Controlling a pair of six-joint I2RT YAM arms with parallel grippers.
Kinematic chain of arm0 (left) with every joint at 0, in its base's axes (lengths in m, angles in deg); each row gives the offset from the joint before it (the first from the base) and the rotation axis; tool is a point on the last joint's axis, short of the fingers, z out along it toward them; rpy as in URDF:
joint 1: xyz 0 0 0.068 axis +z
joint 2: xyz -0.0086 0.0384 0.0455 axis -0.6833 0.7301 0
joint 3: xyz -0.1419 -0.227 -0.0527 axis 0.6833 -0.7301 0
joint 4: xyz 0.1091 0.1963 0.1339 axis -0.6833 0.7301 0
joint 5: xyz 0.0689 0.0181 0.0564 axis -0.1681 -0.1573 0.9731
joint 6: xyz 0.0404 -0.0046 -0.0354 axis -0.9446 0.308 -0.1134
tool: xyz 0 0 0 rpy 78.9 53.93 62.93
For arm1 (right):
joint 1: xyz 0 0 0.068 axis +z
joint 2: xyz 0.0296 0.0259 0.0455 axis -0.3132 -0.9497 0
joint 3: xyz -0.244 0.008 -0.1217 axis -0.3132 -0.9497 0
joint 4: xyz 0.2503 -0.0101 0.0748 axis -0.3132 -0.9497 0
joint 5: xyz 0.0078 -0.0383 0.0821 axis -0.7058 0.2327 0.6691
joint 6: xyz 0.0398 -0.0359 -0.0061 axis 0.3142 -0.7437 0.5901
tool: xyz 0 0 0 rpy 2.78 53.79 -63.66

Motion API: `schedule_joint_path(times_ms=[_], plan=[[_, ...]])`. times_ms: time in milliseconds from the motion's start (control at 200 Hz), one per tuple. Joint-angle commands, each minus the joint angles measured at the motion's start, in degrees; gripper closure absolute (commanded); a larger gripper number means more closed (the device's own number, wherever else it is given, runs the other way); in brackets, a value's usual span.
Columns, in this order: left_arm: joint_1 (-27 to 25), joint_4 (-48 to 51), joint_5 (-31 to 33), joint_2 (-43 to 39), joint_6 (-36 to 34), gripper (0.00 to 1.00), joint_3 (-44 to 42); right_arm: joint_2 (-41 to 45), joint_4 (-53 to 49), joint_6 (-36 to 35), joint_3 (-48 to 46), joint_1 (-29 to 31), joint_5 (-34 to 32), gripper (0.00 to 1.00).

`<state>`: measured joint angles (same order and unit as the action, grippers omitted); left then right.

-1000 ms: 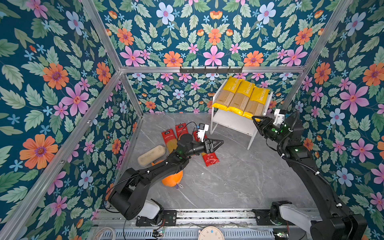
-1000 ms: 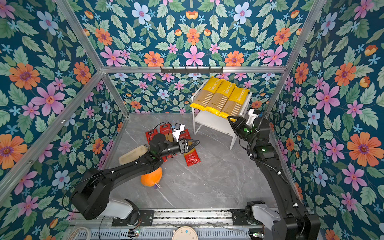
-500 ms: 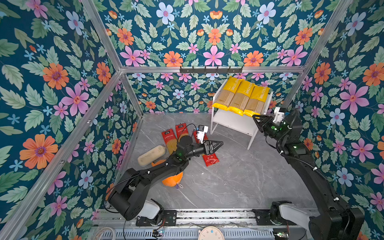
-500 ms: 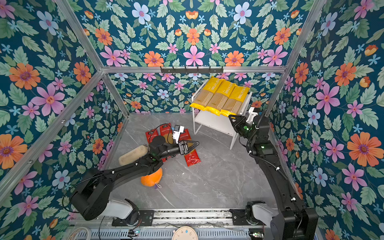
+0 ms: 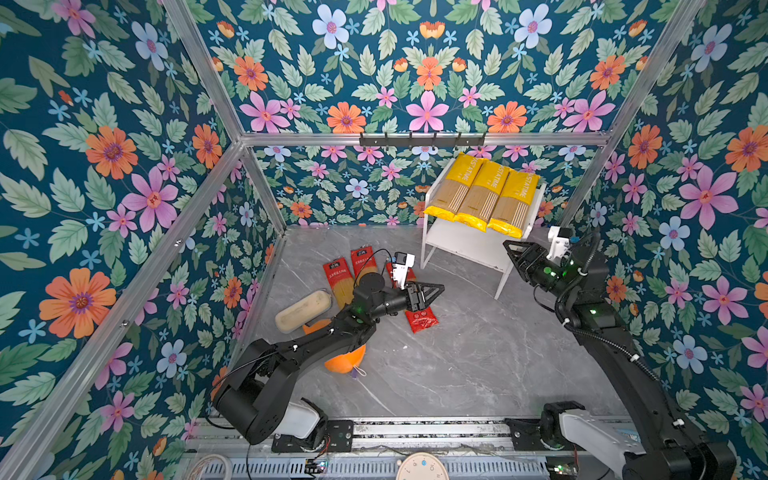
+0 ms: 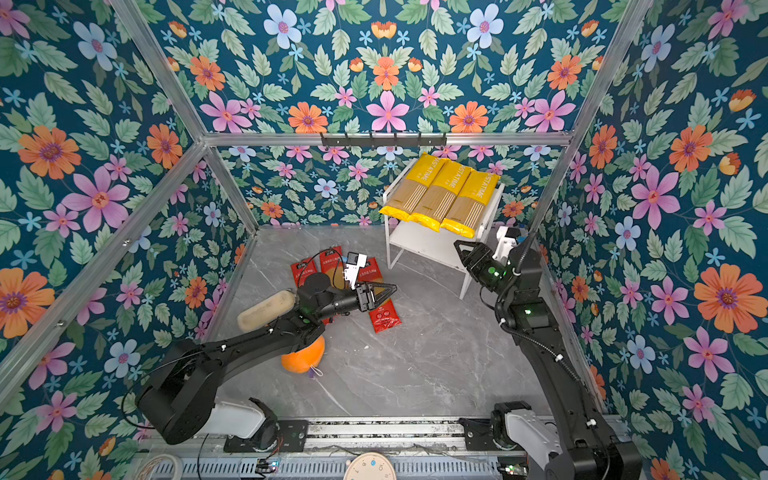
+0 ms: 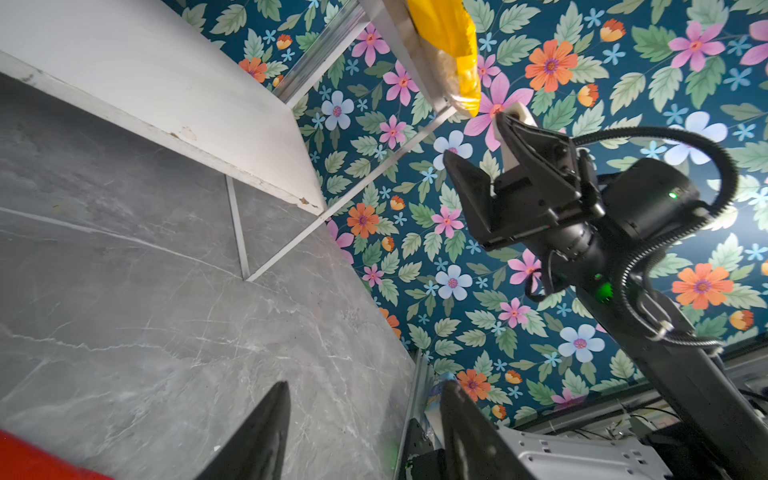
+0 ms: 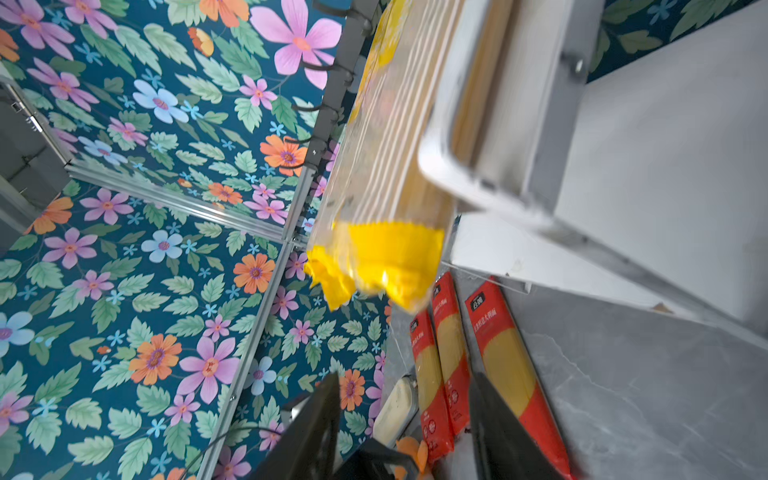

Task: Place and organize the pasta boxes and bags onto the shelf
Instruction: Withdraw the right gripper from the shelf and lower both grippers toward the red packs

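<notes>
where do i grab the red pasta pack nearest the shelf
Probably pinch the red pack across its narrow width near the middle, from straight above: it lies flat on the floor, long and thin, with a gap beside its neighbour packs.

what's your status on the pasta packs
Open, empty: left hand, right hand. Three yellow PASTATIME packs on shelf top; three red packs on floor. Beige loaf-shaped object, orange plush toy near them.
</notes>
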<state>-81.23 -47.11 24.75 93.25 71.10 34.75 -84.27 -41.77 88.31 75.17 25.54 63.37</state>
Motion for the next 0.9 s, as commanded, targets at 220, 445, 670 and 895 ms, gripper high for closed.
schedule_joint_path(times_ms=[220, 445, 670, 895], plan=[[-2.34, 8.97, 13.87, -2.18, -7.89, 0.4, -3.95, 6.54, 4.47, -0.9, -15.5, 10.47, -9.04, 0.49], [-5.15, 9.92, 23.52, -1.23, -8.09, 0.38, -8.0, 0.92, 8.68, -4.95, -20.88, 22.06, -22.52, 0.52], [-5.16, 17.33, 28.79, 2.15, -8.35, 0.38, -6.34, -14.22, 11.73, -9.8, -17.77, 31.51, -31.13, 0.52], [-2.31, 26.36, 31.75, 2.01, -8.75, 0.39, -5.02, -29.02, 11.71, -13.42, -9.99, 36.24, -32.88, 0.51]])
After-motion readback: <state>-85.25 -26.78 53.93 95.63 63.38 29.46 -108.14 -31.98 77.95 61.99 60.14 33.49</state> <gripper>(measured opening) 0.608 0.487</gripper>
